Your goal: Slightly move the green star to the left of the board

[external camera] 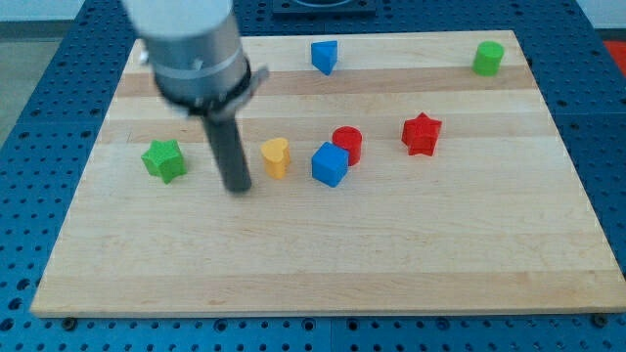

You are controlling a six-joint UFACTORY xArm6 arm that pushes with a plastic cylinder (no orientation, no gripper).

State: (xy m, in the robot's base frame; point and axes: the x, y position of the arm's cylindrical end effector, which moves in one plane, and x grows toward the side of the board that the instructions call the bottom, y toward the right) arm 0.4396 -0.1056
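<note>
The green star (163,159) lies on the wooden board (323,264) at the view's left. My tip (238,188) rests on the board to the right of the star, a short gap apart, and just left of the yellow heart block (277,156). The rod rises from the tip to the grey arm body at the view's top left.
A blue cube (330,164) touches a red cylinder (347,144) right of the yellow block. A red star (422,134) lies further right. A blue triangular block (324,56) is at the top middle and a green cylinder (488,58) at the top right.
</note>
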